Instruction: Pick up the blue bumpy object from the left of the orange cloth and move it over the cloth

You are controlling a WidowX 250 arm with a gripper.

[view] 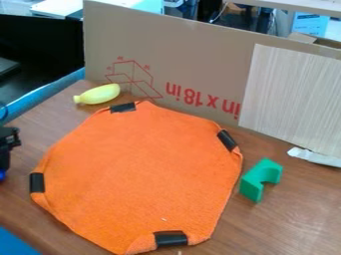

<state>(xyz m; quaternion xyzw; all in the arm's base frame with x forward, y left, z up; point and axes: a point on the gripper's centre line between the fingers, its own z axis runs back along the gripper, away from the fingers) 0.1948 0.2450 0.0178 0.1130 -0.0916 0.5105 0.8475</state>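
One black end effector [8, 149], cut off at the left edge, opening width indeterminable; nearest it, one orange fabric cloth [143, 174], spread flat on the brown wooden table [299, 209], black tape strips [171, 238] at its edges. One yellow rounded toy [98, 94] near its far edge; one green notched block [260, 180], right.

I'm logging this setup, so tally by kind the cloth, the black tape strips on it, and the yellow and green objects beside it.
Orange cloth: 1
Black tape strips: 4
Yellow rounded object: 1
Green arch-shaped block: 1
Total: 7
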